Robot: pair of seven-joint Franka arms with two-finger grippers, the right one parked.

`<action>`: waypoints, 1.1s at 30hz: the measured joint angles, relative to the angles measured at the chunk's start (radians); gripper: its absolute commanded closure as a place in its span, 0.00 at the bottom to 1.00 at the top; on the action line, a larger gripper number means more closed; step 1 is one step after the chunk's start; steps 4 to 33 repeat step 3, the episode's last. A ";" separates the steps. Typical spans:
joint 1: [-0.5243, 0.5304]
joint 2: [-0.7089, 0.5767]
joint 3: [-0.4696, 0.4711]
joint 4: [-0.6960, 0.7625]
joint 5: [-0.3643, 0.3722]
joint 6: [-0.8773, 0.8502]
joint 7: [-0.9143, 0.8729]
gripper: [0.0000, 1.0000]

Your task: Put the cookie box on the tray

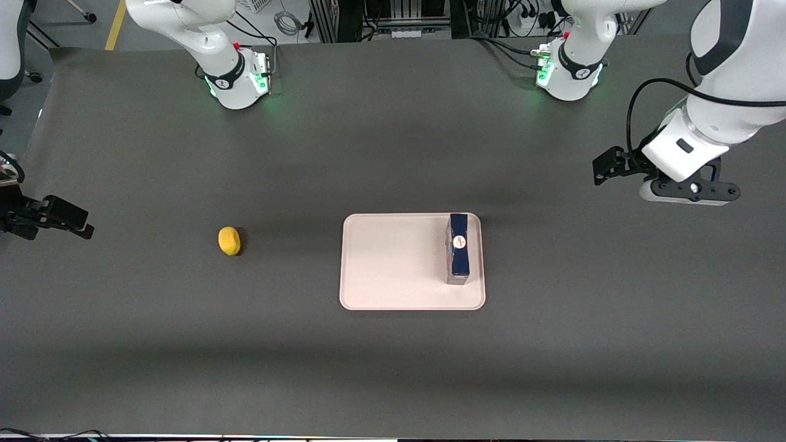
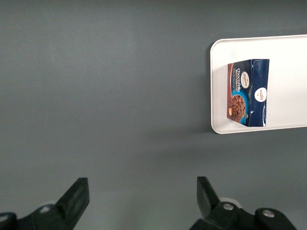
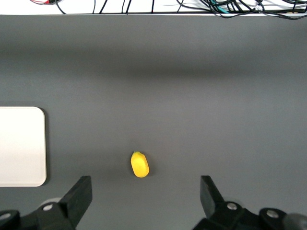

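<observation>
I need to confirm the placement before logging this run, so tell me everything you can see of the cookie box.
The cookie box is a small dark blue carton that looks like cardboard, with a brown face showing a chocolate cookie and round white-and-red logos. It stands on a long narrow side on the tray, inside the rim near the edge toward the working arm's end of the table. Only the tray touches it. The gripper is open, empty, and well away over bare table.

Overhead front; downward wrists; shared tray (image 1: 393, 288)

Tray (image 2: 268, 48) cut off by edge
</observation>
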 measured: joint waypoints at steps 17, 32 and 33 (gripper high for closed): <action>0.000 0.001 -0.002 0.000 0.000 0.001 0.000 0.00; 0.000 0.001 -0.002 0.000 0.000 0.001 0.000 0.00; 0.000 0.001 -0.002 0.000 0.000 0.001 0.000 0.00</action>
